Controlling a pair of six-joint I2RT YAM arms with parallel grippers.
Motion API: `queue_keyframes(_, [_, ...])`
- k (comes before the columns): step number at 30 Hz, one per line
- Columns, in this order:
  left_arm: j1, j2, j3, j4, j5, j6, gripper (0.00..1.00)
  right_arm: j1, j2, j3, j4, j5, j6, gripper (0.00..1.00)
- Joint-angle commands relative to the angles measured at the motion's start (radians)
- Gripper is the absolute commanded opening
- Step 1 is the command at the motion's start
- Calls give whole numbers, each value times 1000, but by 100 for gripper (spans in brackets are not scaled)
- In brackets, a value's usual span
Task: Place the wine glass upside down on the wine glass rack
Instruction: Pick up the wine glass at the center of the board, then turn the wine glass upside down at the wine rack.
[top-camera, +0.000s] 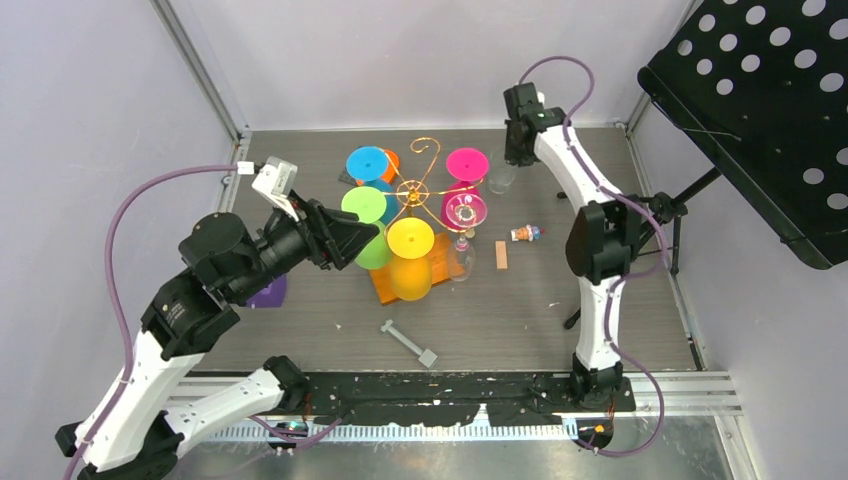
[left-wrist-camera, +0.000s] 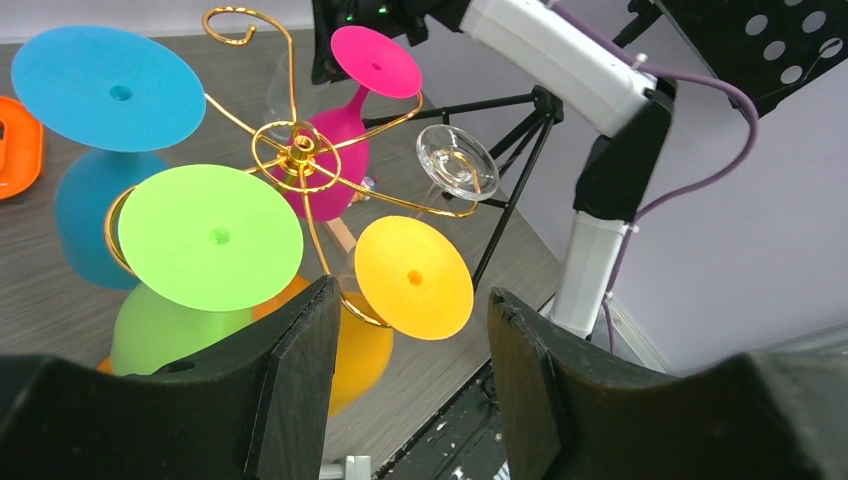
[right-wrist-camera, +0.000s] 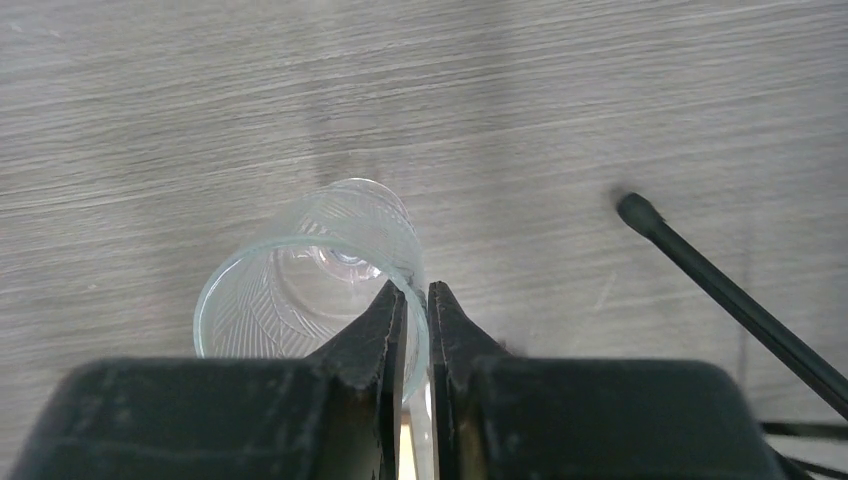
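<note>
The wine glass rack (top-camera: 415, 188) is a gold wire stand on an orange base (top-camera: 385, 287) at mid table; it also shows in the left wrist view (left-wrist-camera: 300, 150). Several coloured glasses hang on it upside down, and a clear one (left-wrist-camera: 457, 160) hangs on the right arm. My right gripper (right-wrist-camera: 417, 290) is shut on the rim of a clear wine glass (right-wrist-camera: 300, 290) that is mouth up, behind and to the right of the rack (top-camera: 499, 176). I cannot tell whether it touches the table. My left gripper (left-wrist-camera: 410, 380) is open and empty, left of the rack by the green glass (top-camera: 364, 205).
On the table right of the rack lie a small bottle (top-camera: 525, 233) and a wooden block (top-camera: 501, 255). A grey tool (top-camera: 408, 342) lies in front and a purple object (top-camera: 268, 292) at the left. A black tripod (top-camera: 655, 212) and perforated panel (top-camera: 770, 110) stand at the right.
</note>
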Motion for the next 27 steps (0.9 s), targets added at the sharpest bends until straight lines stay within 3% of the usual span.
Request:
queue_keyframes(1, [3,-22,20,26,-12,-4,55,-3,-267,-44,78,63,28,5])
queue_keyframes(5, [3,-37,29,32,-3,0,55,-3,-466,-153,105,57,32,5])
queue_keyframes(10, [3,-70,3,102,32,14,55,-3,-823,-482,347,2,56,6])
queue_keyframes(16, [3,-129,-47,232,77,23,57,-1,-1201,-573,298,-58,89,5])
queue_keyframes(18, [3,-133,-58,256,89,23,65,3,-1271,-574,267,-114,116,6])
queue_keyframes(19, [3,-132,-56,252,95,25,76,9,-1291,-566,244,-146,124,6])
queue_keyframes(21, [3,-124,-46,234,103,32,84,20,-1339,-554,214,-180,169,5])
queue_keyframes(27, [3,-103,-53,219,167,28,87,34,-1410,-550,196,-298,293,5])
